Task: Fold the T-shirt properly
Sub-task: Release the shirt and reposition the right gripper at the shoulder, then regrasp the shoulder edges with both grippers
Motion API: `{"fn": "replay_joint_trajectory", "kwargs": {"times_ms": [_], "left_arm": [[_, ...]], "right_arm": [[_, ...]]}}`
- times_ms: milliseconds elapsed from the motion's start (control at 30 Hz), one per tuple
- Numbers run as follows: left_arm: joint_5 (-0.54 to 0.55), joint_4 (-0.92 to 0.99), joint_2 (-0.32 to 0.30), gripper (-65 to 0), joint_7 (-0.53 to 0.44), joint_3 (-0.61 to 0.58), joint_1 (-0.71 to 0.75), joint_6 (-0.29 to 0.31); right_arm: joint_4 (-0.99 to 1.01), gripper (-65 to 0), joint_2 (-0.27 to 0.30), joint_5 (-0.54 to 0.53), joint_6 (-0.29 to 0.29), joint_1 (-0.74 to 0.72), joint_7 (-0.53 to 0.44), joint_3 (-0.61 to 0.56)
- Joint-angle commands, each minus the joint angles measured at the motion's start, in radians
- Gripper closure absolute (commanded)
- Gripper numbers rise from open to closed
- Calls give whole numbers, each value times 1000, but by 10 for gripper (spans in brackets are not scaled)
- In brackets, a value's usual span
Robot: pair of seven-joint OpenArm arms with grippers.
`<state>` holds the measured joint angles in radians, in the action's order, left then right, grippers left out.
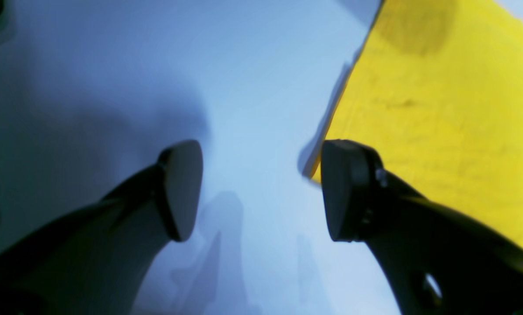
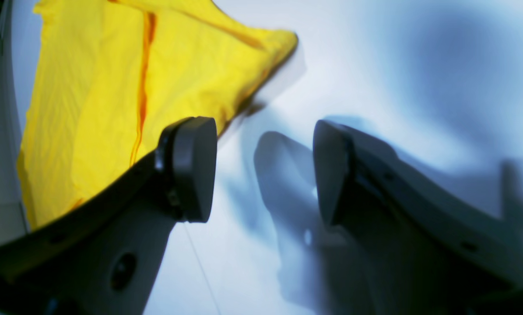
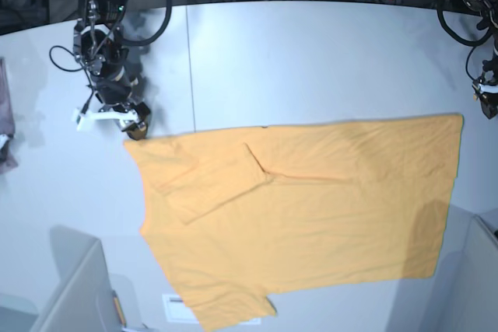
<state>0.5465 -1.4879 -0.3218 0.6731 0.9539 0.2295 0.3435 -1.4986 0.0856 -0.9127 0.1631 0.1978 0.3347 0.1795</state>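
T-shirt (image 3: 311,207): soft matt cloth, orange-yellow, fine wrinkles and a stitched seam showing in the right wrist view.
Surface (image 3: 311,60): smooth pale grey-white top with a faint sheen, plain and even.
Left gripper (image 1: 261,190): black hard plastic, smooth; flat pads dull and matt.
Right gripper (image 2: 263,170): black moulded plastic with a slight gloss; matt pads.
Cables at 11 o'clock (image 3: 152,1): black, smooth, slightly shiny sheathing.

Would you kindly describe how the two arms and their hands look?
Both are black. Each hand, left and right, has two curved fingers ending in flat, rounded pads. In the base view, black cables loop around the right arm, which carries a white piece near its hand.
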Motion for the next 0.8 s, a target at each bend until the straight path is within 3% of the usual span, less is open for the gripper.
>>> {"fn": "replay_joint_trajectory", "kwargs": {"times_ms": [0, 100, 233, 400, 500, 700, 767], "left_arm": [[7, -20, -21, -403, -20, 6, 9, 6], [7, -10, -21, -402, -20, 6, 29, 6], [8, -10, -9, -385, -20, 6, 31, 6], [8, -20, -3, -217, -20, 6, 31, 6], [8, -20, 10, -171, -20, 6, 24, 6], [8, -10, 16, -176, -10, 6, 23, 6], [8, -10, 16, -221, 27, 6, 20, 6]], "right_arm": [[-4, -332, 9, -3, -9, -18, -6, 2], [2, -344, 9, -3, -9, -24, -6, 2], [8, -419, -11, -4, -9, -24, -6, 8], [42, -426, -20, -4, -9, -54, -6, 4], [92, -426, -20, -4, -9, -96, -4, 4], [143, -425, -20, -4, -9, -128, -4, 2], [143, -425, -20, -4, -9, -130, -4, 2]]}}
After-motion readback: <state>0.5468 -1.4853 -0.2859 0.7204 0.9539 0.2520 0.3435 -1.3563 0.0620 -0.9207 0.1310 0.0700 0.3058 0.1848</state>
